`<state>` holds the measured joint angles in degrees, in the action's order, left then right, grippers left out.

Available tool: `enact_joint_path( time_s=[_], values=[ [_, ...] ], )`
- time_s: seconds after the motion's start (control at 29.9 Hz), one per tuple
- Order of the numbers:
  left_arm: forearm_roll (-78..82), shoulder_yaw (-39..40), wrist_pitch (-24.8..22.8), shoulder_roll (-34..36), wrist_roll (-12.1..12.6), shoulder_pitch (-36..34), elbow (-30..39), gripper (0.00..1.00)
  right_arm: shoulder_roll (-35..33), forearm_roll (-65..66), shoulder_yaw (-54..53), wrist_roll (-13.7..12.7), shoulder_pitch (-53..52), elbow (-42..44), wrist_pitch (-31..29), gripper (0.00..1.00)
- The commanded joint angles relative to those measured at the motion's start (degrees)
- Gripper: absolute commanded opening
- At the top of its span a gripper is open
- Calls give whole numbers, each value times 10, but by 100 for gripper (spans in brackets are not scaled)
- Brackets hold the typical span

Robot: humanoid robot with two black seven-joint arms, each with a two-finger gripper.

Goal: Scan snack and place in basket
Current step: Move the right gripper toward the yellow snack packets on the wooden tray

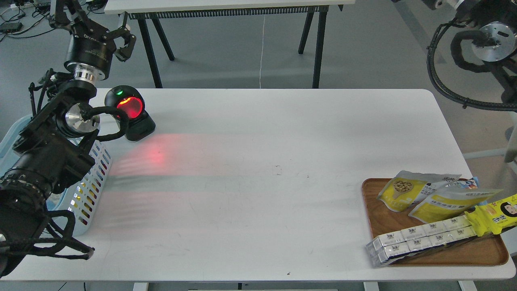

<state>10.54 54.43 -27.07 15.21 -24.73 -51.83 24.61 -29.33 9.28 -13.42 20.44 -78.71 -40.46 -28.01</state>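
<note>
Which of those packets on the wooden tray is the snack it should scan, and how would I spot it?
Look at the brown wooden tray at the table's right front corner. The snack lies at the tray's far left end, a small yellow and silvery pouch. Its round picture of tan balls sets it apart from the similar yellow pouch beside it and the long white multipack in front.

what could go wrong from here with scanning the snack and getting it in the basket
1. The snack lies on the wooden tray touching a near-identical yellow pouch, so the wrong one might be grabbed.
2. The scanner and basket sit far across the table; a foil pouch could slip in transit.
3. The left arm overhangs the basket, possibly blocking the drop; its left pincer is raised.
</note>
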Motion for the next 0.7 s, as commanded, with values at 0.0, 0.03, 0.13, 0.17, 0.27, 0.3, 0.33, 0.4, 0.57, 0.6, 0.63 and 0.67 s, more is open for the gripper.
enact_joint_path(
  time_s=[0.0, 0.03, 0.13, 0.17, 0.27, 0.3, 0.33, 0.4, 0.57, 0.6, 0.63, 0.67],
  values=[
    [-1, 3, -3, -2, 37, -4, 3, 99, -27, 171, 23, 7, -18, -68, 0, 99],
    [-2, 5, -6, -2, 39, -4, 3, 99, -35, 220, 26, 7, -20, -90, 0, 99],
    [-1, 1, -9, -2, 41, -3, 4, 99, -66, 344, 55, 8, -38, -159, 0, 98],
    [-1, 1, -9, -4, 41, -3, 5, 99, -76, 371, 76, 9, -50, -179, 0, 98],
    [-2, 2, -9, -4, 40, -2, 5, 99, -103, 457, 173, 12, -100, -267, 12, 98],
    [-1, 1, -9, -4, 40, -2, 6, 99, -118, 497, 205, 13, -122, -309, 22, 98],
    [-1, 1, -9, -4, 40, -2, 6, 99, -131, 529, 232, 15, -144, -343, 31, 98],
    [-2, 3, -9, -4, 39, -1, 6, 99, -147, 587, 283, 21, -183, -390, 40, 98],
    [-3, 7, -9, -4, 39, -2, 5, 99, -154, 739, 374, 21, -239, -474, 46, 94],
    [-4, 8, -9, -4, 40, -2, 6, 99, -157, 766, 384, 21, -245, -486, 47, 92],
    [-5, 8, -9, -3, 40, -2, 5, 99, -162, 795, 397, 23, -249, -497, 49, 92],
    [-5, 8, -9, -2, 40, -2, 6, 99, -167, 819, 408, 23, -251, -506, 50, 92]
  ],
)
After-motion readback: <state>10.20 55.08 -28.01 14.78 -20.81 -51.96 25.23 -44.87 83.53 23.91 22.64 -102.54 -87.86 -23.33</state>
